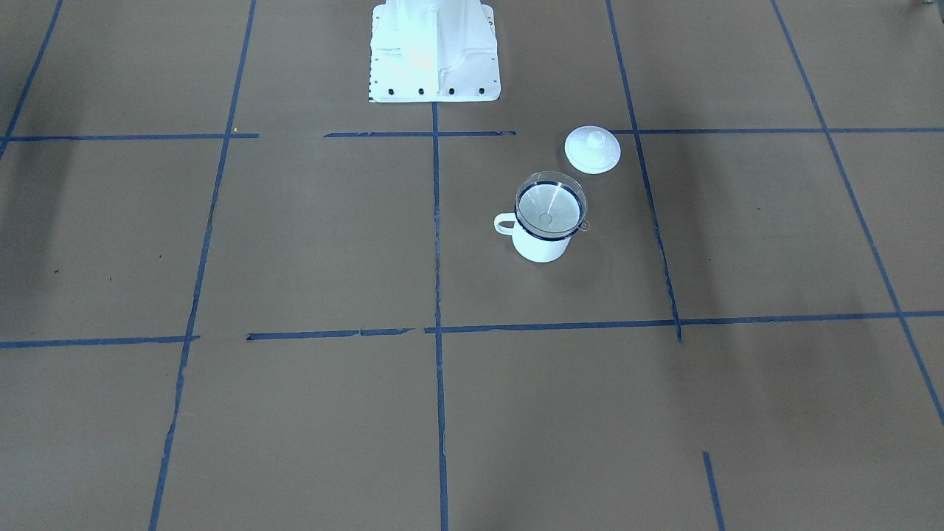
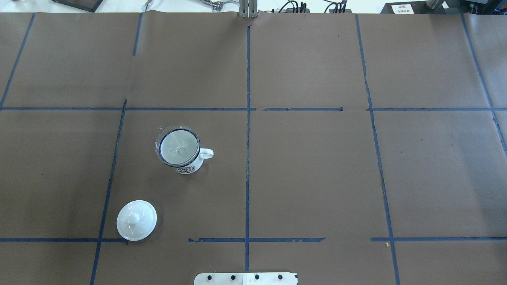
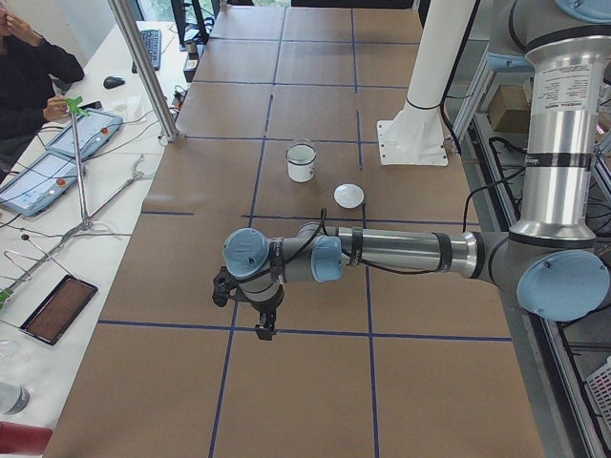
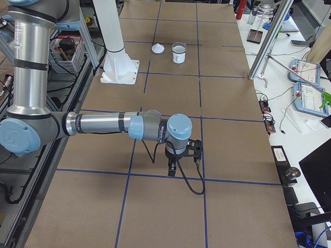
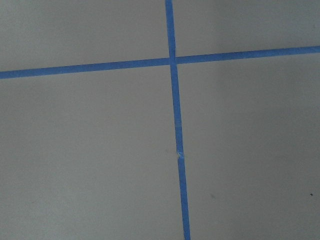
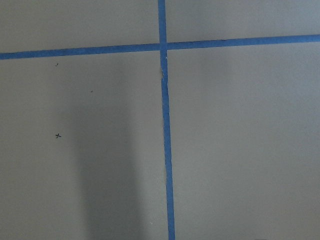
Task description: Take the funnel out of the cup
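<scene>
The clear funnel (image 1: 550,203) sits in the white mug (image 1: 542,248), its rim resting on the mug's dark blue rim. From overhead the funnel (image 2: 178,145) fills the mug's (image 2: 187,169) mouth and the handle points right. The pair also shows far off in the left side view (image 3: 301,164) and the right side view (image 4: 178,55). My left gripper (image 3: 265,329) hangs over bare table well away from the mug. My right gripper (image 4: 172,170) does the same at the other end. I cannot tell whether either is open or shut. Both wrist views show only paper and tape.
A white knobbed lid (image 1: 592,150) lies flat on the table beside the mug, toward the robot base (image 1: 435,51); overhead the lid (image 2: 136,220) is near the bottom left. Brown paper with blue tape lines covers the table. An operator sits at the left side view's edge.
</scene>
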